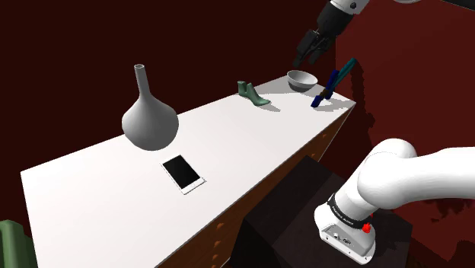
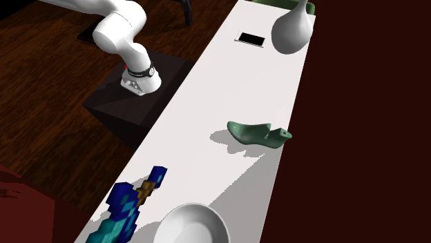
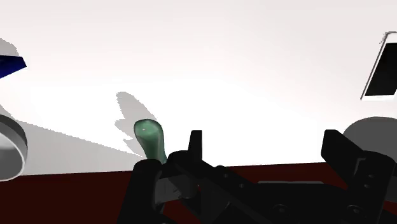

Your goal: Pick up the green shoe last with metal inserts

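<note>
I'm hovering my gripper, wide open and empty, upper right, seemingly high beside the green shoe last (upper middle).

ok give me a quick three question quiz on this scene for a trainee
1. Pick one: in the wrist view, with the green shoe last beside one finger, the gripper is A) open B) shut on nothing C) shut on the shoe last.
2. True or false: the shoe last lies inside the bowl.
3. Name it: what lies flat on the white table near the grey vase?
Key: 1 A. 2 false, it rests on the table, apart from the bowl. 3 the phone.
</note>
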You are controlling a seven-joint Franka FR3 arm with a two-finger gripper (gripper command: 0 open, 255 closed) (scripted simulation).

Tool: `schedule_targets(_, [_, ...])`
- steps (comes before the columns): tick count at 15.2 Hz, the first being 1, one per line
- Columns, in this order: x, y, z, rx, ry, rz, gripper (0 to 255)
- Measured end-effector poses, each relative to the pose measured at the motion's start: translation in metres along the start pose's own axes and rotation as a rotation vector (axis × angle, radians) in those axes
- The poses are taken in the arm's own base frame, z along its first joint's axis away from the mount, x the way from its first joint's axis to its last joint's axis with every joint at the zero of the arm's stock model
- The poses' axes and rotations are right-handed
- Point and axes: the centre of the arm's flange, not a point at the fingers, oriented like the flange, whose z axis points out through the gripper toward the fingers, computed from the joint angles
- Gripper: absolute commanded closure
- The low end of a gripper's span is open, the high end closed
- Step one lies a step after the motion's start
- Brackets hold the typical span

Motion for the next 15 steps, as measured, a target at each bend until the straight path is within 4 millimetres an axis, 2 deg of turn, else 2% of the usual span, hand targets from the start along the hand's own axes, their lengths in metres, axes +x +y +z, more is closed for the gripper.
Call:
schedule_targets(3, [0.012, 0.003, 0.009, -0.011, -0.009, 0.001, 0])
schedule_targets(15, [0.120, 0.038, 0.121, -0.112, -0.092, 0.007, 0])
